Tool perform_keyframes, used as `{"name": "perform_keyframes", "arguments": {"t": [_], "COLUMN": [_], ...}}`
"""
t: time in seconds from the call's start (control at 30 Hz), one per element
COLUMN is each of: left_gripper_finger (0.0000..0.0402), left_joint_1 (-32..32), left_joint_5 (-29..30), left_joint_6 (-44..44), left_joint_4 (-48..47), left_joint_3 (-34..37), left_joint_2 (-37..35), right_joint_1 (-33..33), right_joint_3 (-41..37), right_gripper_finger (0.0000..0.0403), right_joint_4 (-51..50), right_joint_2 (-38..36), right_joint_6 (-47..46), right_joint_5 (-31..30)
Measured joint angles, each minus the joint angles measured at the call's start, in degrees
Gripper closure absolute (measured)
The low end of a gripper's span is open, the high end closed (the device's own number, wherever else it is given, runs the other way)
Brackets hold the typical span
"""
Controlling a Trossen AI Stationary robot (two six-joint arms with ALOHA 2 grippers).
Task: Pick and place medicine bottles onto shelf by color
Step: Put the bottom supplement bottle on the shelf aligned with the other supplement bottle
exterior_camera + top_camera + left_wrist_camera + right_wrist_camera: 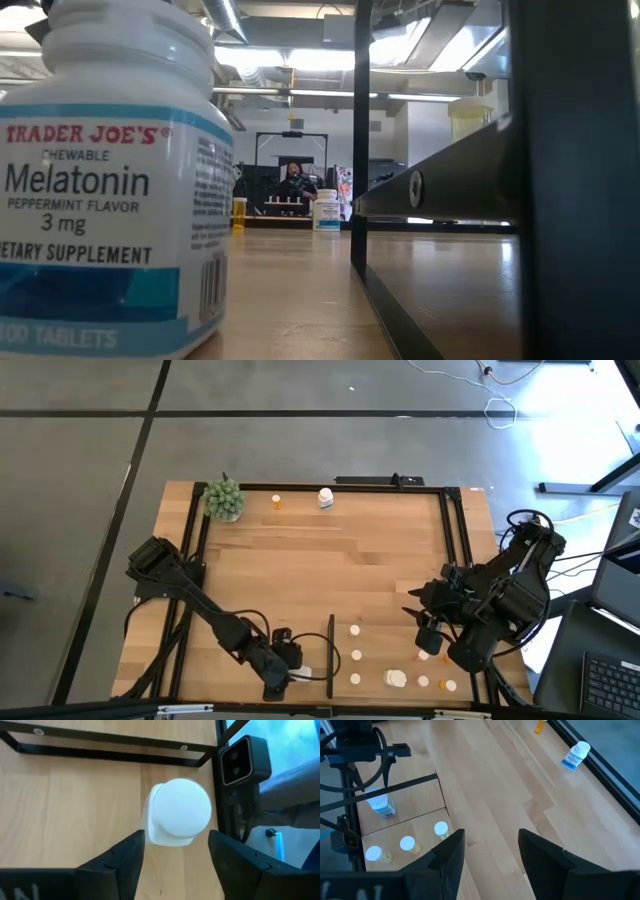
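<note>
Left end effector (296,673) at the near edge of the surface (330,565), jaws wide and astride a white-capped bottle (177,813) that it has not closed on; the fingers (120,862) stand clear on either side. The wrist view shows the cap from above, so the bottle apparently stands upright, long axis vertical, cap toward the camera. Right end effector (430,638) hovers over the near right of the surface, jaws open, holding nothing. Shelf (385,650), near centre-right, bounded by a thin black strip (331,648) on its left: several small bottles (355,654) on it, white caps in a column beside the strip, one chunkier white bottle (396,678) that may be lying down, and what look like orange ones (449,685) at its near right. Still out at the far edge of the surface: one orange bottle (277,503) and one white labelled bottle (325,498), both upright, beside a green spiky plant (223,498). Judgement: task well along; at least these two far bottles plus the one under the left end effector remain to be placed. A large melatonin bottle (110,170) stands close to the low camera.
</note>
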State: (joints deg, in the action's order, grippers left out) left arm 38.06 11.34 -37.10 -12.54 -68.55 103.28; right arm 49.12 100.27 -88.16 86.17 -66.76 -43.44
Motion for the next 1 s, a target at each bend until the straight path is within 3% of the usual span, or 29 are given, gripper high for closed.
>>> {"name": "perform_keyframes", "arguments": {"t": [1.0], "left_gripper_finger": [0.0188], "left_joint_1": [0.2], "left_joint_5": [2.7], "left_joint_6": [1.7], "left_joint_4": [6.8], "left_joint_3": [0.0], "left_joint_2": [2.9], "right_joint_1": [0.0], "right_joint_3": [0.0], "right_gripper_finger": [0.0214], "right_joint_4": [0.1], "right_joint_2": [0.0], "right_joint_6": [-0.1], "right_joint_5": [0.0]}}
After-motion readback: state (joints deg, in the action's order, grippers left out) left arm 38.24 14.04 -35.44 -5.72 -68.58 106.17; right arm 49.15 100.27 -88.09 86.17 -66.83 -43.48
